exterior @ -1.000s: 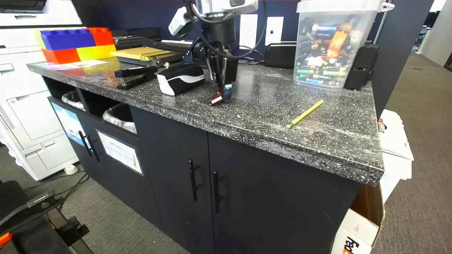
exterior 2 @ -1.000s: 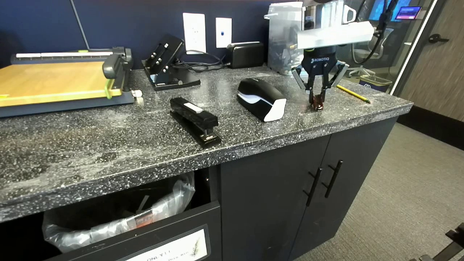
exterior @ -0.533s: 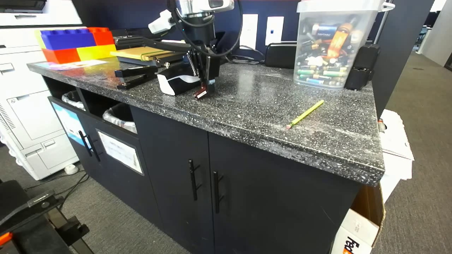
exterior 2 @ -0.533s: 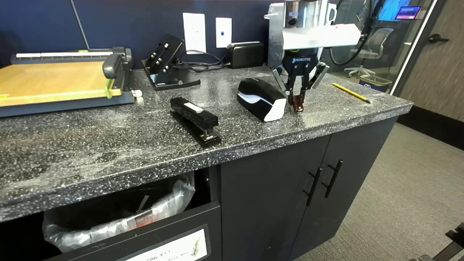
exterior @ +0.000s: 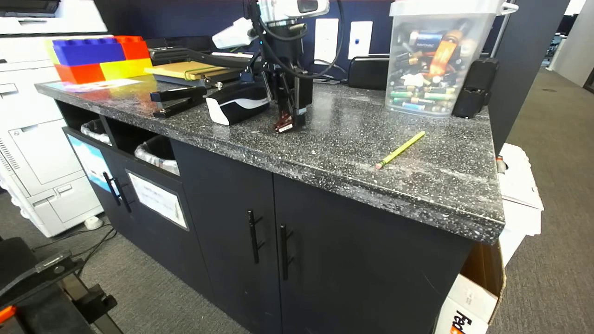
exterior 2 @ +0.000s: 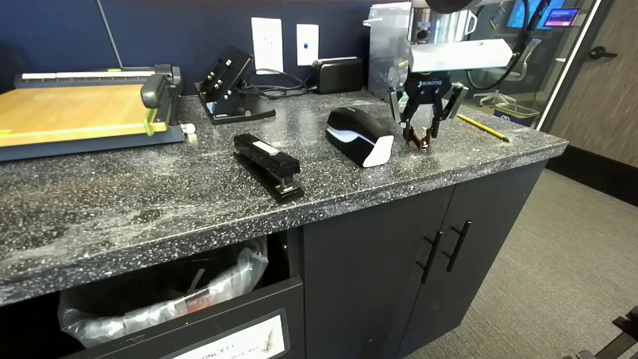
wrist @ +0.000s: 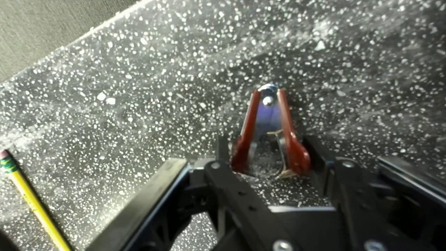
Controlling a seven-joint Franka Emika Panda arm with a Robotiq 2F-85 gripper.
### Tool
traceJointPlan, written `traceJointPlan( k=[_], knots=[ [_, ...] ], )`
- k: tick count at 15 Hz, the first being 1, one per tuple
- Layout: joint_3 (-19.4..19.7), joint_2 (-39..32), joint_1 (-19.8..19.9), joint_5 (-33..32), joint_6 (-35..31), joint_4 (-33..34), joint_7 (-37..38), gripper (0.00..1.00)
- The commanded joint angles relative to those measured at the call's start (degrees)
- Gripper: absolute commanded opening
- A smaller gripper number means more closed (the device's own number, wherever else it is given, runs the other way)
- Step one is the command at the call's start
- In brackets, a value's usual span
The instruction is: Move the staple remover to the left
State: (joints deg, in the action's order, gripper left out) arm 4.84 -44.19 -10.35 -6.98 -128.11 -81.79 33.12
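Note:
The staple remover, small and dark red, lies between my fingers in an exterior view (exterior: 283,125) and in an exterior view (exterior 2: 423,144). In the wrist view (wrist: 297,153) its two red handles are spread in a V, with the metal hinge end pointing away from my gripper. My gripper (wrist: 266,143) is partly open around it, one finger beside each handle, with a thin gap at the left finger. Whether the right finger touches is hard to see. The gripper is low over the speckled counter in both exterior views (exterior: 292,117) (exterior 2: 421,130). Whether the remover rests on the counter is unclear.
A black and white electric stapler (exterior 2: 360,134) stands close beside the gripper. A black stapler (exterior 2: 266,167) lies farther along. A yellow pencil (exterior: 400,150) and a clear bin (exterior: 420,104) are on the other side. A paper trimmer (exterior 2: 75,112) and hole punch (exterior 2: 234,94) stand farther back.
The gripper and remover moved toward the electric stapler, then partly back toward the pencil. In the last half second the fingers spread wider and the remover's handles sprang apart.

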Motion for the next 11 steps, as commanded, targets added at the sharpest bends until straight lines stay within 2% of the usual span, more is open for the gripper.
traceJointPlan(
  k=[1, 2, 3, 7, 8, 11],
  knots=[
    [0.3, 2.3, -0.1, 0.3, -1.3, -2.9, -1.8, 0.89],
    [0.2, 3.4, -0.1, 0.3, -1.4, -4.1, -2.2, 0.97],
    [0.1, 5.2, 0.0, 0.3, -1.4, -5.8, -2.8, 0.99],
    [-0.7, 15.5, 1.9, 3.8, 2.7, -13.7, -4.5, 1.00],
    [0.2, 7.7, 0.3, 1.5, 0.9, -6.6, -2.7, 1.00],
    [-0.2, 13.8, 1.6, 2.6, 2.8, -11.2, -3.4, 1.00]
  ],
)
